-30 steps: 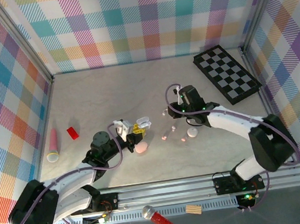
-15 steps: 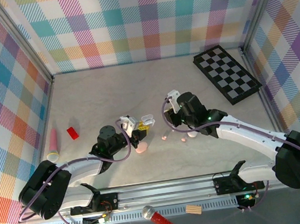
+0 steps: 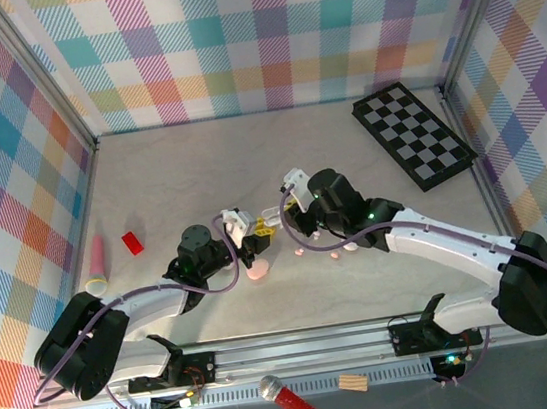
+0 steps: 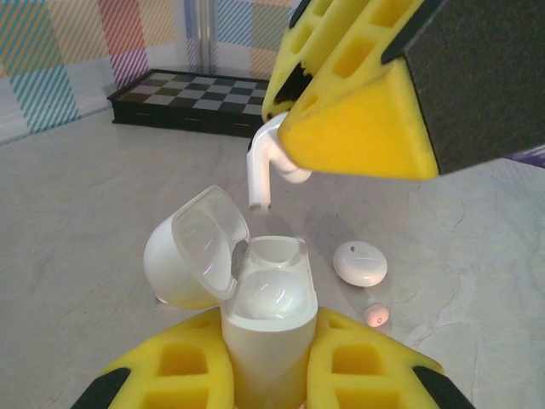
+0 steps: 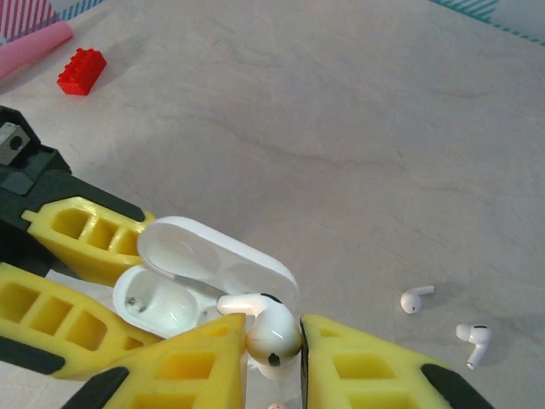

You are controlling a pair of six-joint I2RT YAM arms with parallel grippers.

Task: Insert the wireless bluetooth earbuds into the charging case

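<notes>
My right arm [image 3: 439, 238] has swung left across the table [image 3: 178, 167] in the last second, bringing the right gripper [image 5: 274, 341] over the left gripper [image 4: 268, 366]. The left one is clamped on the open white charging case [image 4: 271, 294], its lid [image 4: 192, 247] tipped back. The right one pinches a white earbud [image 4: 262, 166] by its head, stem hanging just above the case, not yet touching. Seating looks next: I would lower it straight into a well. A loose earbud [image 5: 415, 299] lies on the table.
</notes>
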